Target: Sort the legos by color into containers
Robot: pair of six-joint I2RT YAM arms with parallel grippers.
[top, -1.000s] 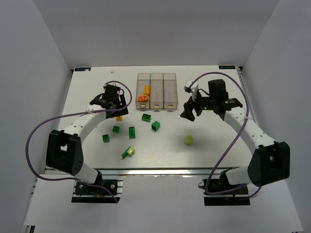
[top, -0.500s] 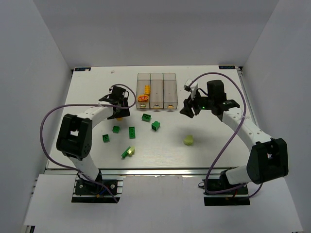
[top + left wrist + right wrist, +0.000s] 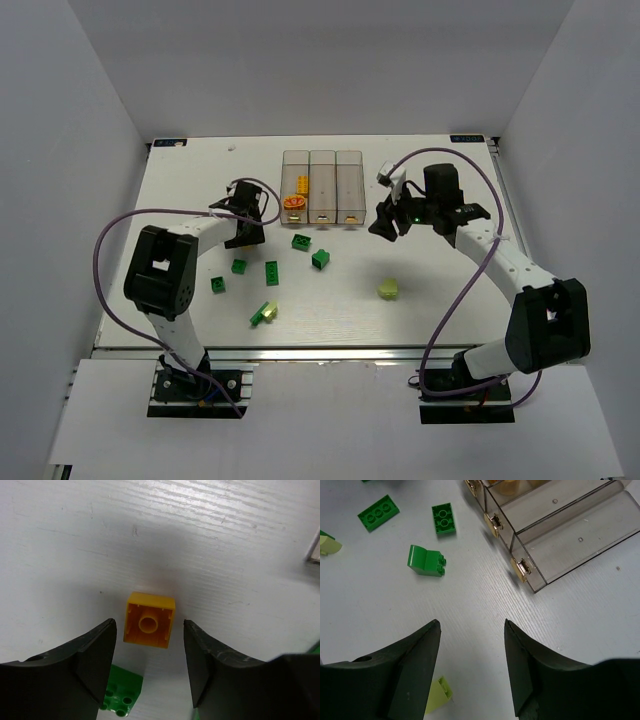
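Observation:
An orange lego [image 3: 149, 625] lies upside down on the white table. My left gripper [image 3: 149, 630] is open and straddles it, a narrow gap showing on each side. In the top view this gripper [image 3: 243, 232] sits left of the containers [image 3: 322, 160], three clear bins in a row. The left bin holds orange legos [image 3: 295, 205]. Green legos [image 3: 301, 241] [image 3: 321, 259] [image 3: 271, 272] lie in front of the bins. Pale yellow-green legos [image 3: 389, 289] [image 3: 264, 313] lie nearer me. My right gripper [image 3: 385, 222] hangs open and empty beside the bins' front right corner.
The right wrist view shows the bins' front latches [image 3: 520, 570], green legos [image 3: 426, 561] [image 3: 443, 518] and a pale lego [image 3: 438, 694] by my left finger. A green lego [image 3: 121, 696] lies just in front of the orange one. White walls enclose the table.
The left arm swung its elbow inward and its jaws narrowed around the orange lego. The right gripper drifted slightly toward the bins and closed a little.

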